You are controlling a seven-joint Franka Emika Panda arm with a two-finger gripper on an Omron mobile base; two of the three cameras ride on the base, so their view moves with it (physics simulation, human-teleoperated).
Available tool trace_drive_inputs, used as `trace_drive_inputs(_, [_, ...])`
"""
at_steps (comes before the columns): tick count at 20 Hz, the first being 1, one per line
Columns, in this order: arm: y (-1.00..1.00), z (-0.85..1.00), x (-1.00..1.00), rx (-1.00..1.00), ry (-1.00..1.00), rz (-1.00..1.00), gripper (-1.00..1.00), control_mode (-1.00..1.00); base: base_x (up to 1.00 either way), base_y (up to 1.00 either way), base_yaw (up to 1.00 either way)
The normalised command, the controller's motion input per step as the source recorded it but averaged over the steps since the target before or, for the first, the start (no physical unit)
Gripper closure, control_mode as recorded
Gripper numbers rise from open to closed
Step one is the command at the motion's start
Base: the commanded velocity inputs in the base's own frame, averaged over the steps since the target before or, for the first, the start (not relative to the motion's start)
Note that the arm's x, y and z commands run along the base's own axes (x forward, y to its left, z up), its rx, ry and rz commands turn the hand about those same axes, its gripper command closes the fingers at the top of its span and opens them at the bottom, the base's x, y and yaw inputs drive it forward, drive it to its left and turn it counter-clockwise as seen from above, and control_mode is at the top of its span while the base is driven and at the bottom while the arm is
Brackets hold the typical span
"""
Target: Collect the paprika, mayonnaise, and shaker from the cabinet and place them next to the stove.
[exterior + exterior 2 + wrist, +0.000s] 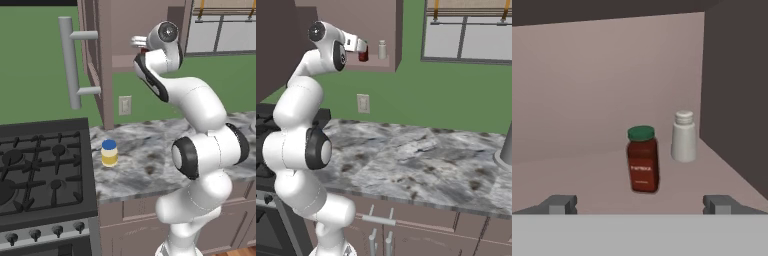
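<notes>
The claw [640, 204] stands with its jaws wide apart and nothing between them, raised at the mouth of the cabinet [122, 30]. Straight ahead of it on the shelf stands the paprika [643, 160], upright, with the shaker [684, 137] just beyond and to the right. Far below the claw, the mayonnaise [109, 152] sits on the counter [145, 160] beside the stove [42, 167]

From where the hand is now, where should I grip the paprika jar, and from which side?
Take the paprika jar around its straight middle, below the green cap, coming in level from the cabinet opening. It stands upright on the shelf, about centred between the open gripper fingertips. The shaker stands behind and to its right, apart, so the fingers probably have room.
</notes>
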Motion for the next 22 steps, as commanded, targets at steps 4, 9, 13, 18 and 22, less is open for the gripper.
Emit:
trace_drive_inputs(4, [0.0, 0.0, 0.22, 0.0, 0.04, -0.02, -1.0, -1.0, 0.0, 0.0, 0.0])
trace_drive_inputs(9, [0.0, -0.02, 0.18, 0.0, 0.04, -0.05, -1.0, -1.0, 0.0, 0.0, 0.0])
trace_drive_inputs(13, [0.0, -0.05, 0.17, 0.0, 0.05, -0.04, -1.0, -1.0, 0.0, 0.0, 0.0])
trace_drive_inputs(18, [0.0, -0.08, 0.18, 0.0, 0.06, -0.03, -1.0, -1.0, 0.0, 0.0, 0.0])
trace_drive_inputs(22, [0.0, -0.07, 0.2, 0.0, 0.06, -0.02, -1.0, -1.0, 0.0, 0.0, 0.0])
